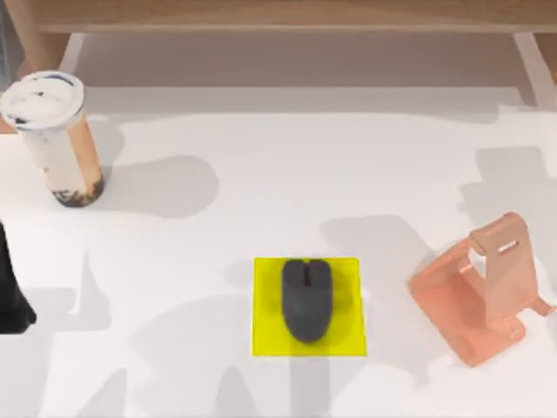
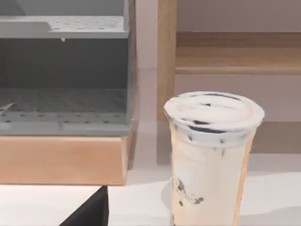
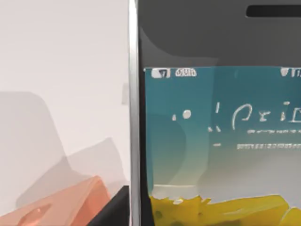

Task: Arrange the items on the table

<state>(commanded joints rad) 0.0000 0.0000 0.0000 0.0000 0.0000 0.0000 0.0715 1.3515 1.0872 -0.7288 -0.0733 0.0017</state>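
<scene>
The smartphone point(image 3: 207, 122) sits close against the right wrist camera, apparently carried; finger state cannot be confirmed. The stand point(image 1: 483, 292) lies at the table's point(image 1: 261, 174) right, nearest the right arm. The mouse point(image 1: 306, 299) rests on the yellow pad point(image 1: 265, 335); the cup point(image 1: 57, 139) stands far left.

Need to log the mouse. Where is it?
The mouse lies on the yellow pad near the table's front middle, left of the pink stand.

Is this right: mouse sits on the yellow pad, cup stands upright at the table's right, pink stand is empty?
Wrong on one count: in the top view the cup stands upright at the table's left, not its right. The mouse does sit on the yellow pad, and the pink stand is empty.
</scene>
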